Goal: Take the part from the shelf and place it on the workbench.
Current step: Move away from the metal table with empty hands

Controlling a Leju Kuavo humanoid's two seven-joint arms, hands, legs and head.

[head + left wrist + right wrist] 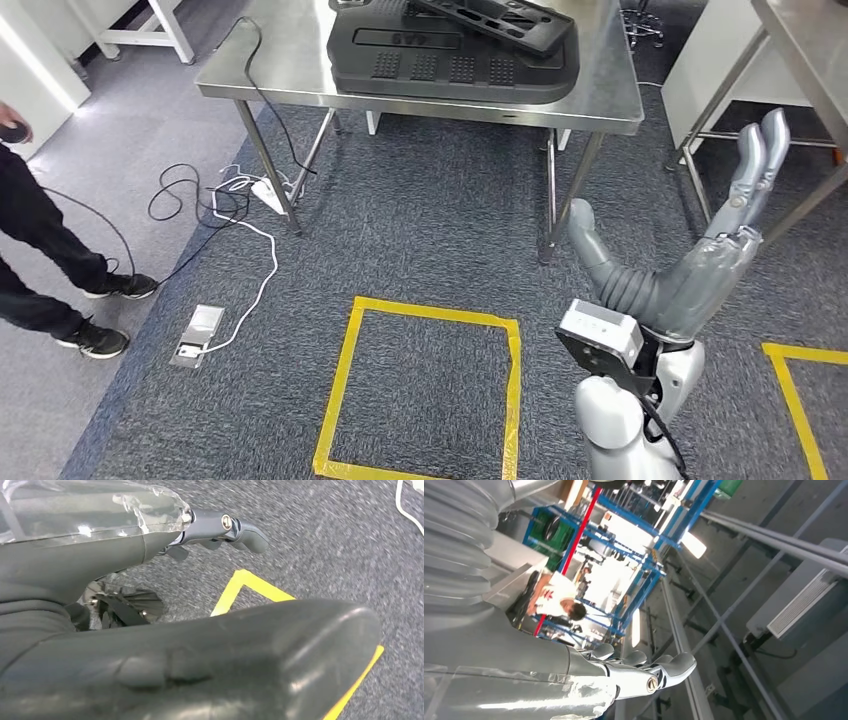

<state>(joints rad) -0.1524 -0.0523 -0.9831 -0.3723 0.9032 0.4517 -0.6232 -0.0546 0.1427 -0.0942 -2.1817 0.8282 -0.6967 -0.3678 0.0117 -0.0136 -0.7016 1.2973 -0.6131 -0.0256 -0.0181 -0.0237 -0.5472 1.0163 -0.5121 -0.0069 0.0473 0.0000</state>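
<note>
A large black moulded part (450,50) lies on the steel workbench (600,100) at the top of the head view, with a flatter black piece resting across its back. My right hand (725,250) is raised low at the right, in front of the bench, fingers (760,150) stretched out and holding nothing. In the right wrist view the right hand (624,677) points up at ceiling beams. My left hand (200,650) hangs over the carpet, its thumb apart from its fingers (225,527), with nothing between them.
A person (40,250) in dark trousers stands at the left edge. Cables (240,200) and a floor socket box (197,335) lie left of the bench legs. A yellow tape square (345,370) marks the carpet. A second steel table (800,30) stands at the right.
</note>
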